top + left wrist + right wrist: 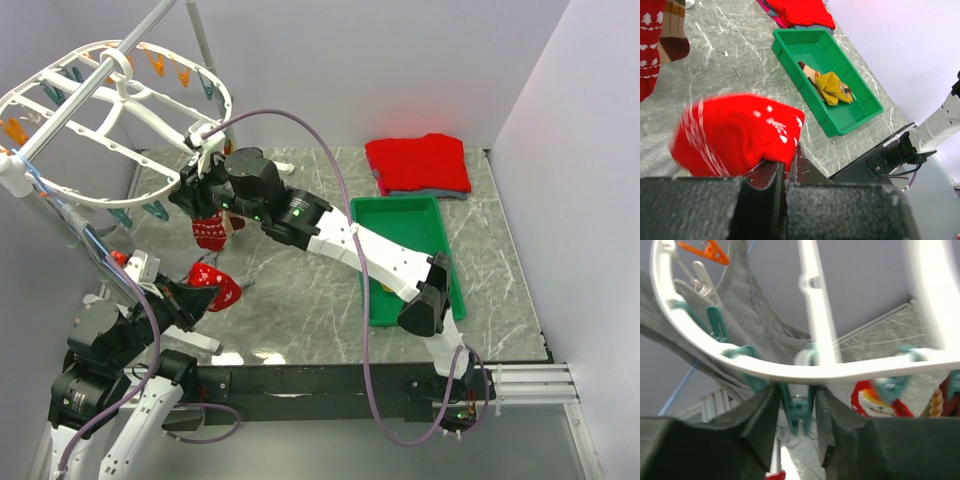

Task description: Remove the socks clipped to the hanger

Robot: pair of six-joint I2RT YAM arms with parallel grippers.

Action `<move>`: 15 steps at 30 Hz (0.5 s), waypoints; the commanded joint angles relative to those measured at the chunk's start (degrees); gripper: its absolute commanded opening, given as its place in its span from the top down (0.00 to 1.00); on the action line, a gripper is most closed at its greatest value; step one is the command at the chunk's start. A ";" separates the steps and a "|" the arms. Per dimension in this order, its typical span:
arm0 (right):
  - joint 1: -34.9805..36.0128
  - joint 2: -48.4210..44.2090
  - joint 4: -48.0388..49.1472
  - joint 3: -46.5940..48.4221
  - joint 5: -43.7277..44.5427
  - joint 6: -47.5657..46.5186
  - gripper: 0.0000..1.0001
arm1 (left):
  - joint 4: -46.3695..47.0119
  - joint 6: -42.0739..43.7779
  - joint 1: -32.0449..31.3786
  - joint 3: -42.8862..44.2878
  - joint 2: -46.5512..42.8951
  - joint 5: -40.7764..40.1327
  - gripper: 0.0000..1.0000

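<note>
**A:** Entry, big items first. What's the layout?

**B:** Grey marble table (300, 310). The hanger (840, 371) hangs tilted above its far left corner. The right arm (340, 240) reaches across to the hanger's near rim. The left arm (110, 350) is low at the near left.

**A:** Mid-sized items?

**B:** Green tray (805, 45) right of centre. Folded red garment (418, 162) behind it, at the far wall.

**A:** Socks?

**B:** One red sock with white pattern (210, 232) hangs from the rim under the right gripper, a tan striped sock (674, 35) beside it. A mustard sock (832, 87) and a beige sock (807, 70) lie in the tray, touching. A second red patterned sock (735, 132) is off the hanger, over the table.

**A:** Left gripper (786, 175)?

**B:** Jaws closed, that second red sock pinched by one edge.

**A:** Right gripper (797, 400)?

**B:** Fingers stand either side of a teal clip (797, 412) under the rim, very close to it. I cannot tell whether they squeeze it.
</note>
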 commanded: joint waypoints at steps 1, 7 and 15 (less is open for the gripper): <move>-0.14 -4.73 -0.72 -2.57 -0.07 0.72 0.48 | 1.31 -0.57 -0.08 0.80 -0.43 -0.15 0.99; -0.14 -12.91 -0.71 -12.52 -1.04 0.55 0.00 | 2.01 -0.40 -0.08 0.81 0.27 -1.11 0.99; -0.05 -24.77 -2.30 -27.09 -2.79 1.34 0.00 | 2.89 0.13 -0.08 2.38 1.86 -1.82 0.99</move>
